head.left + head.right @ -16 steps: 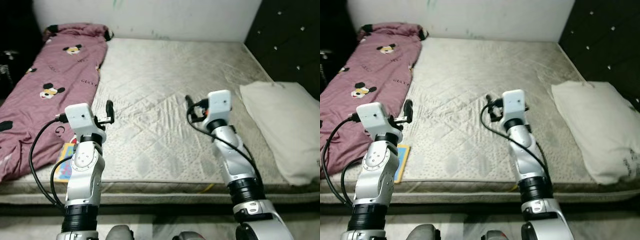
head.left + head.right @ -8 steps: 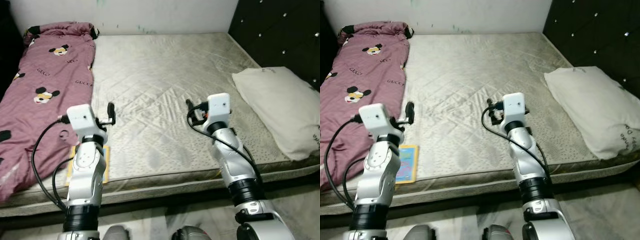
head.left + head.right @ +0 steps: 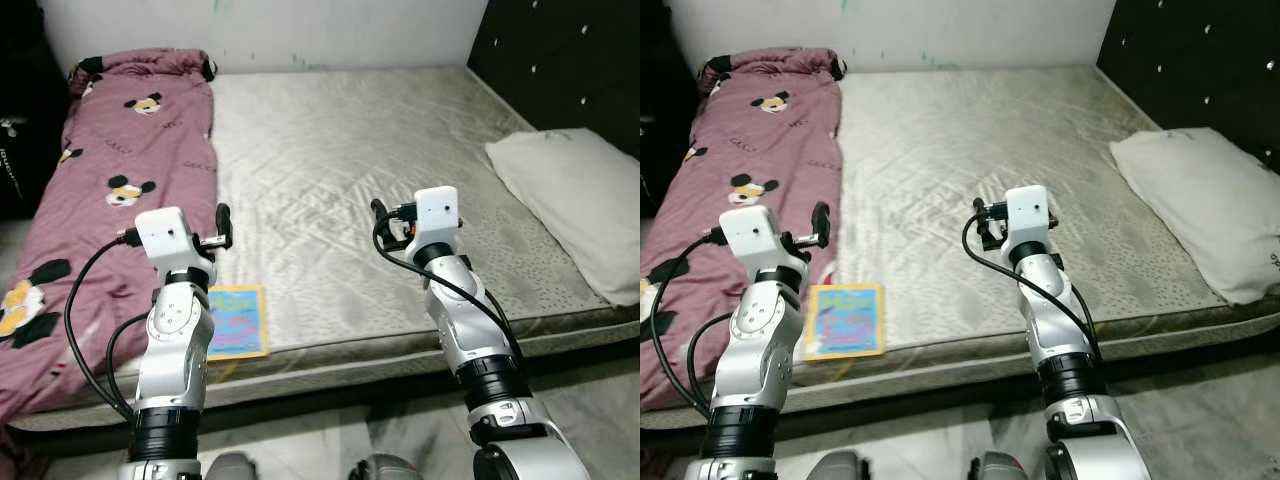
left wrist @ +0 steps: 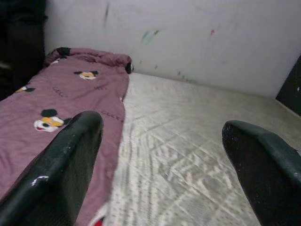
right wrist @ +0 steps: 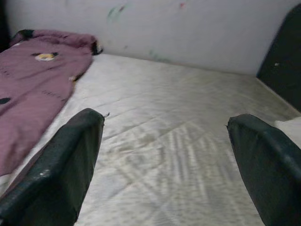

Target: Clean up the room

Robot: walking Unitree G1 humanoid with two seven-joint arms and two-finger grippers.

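A bare grey quilted mattress point(image 3: 340, 170) spans the bed; a dark tufted headboard point(image 3: 570, 60) stands beside a marked white wall point(image 3: 300, 30).

blanket point(image 3: 110, 190) left on mattress point(image 3: 340, 170); pillow point(image 3: 580, 205) right; book point(image 3: 235, 320) at front edge

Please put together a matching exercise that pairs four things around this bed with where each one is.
Things:
1. blanket
2. pillow
3. book
4. left gripper

Places:
A. flat near the mattress's front edge, beside the blanket
B. along the robot's left side of the mattress
C. held open above the mattress, holding nothing
D. at the robot's right side of the mattress, by the dark headboard

Pairs: 1-B, 2-D, 3-A, 4-C
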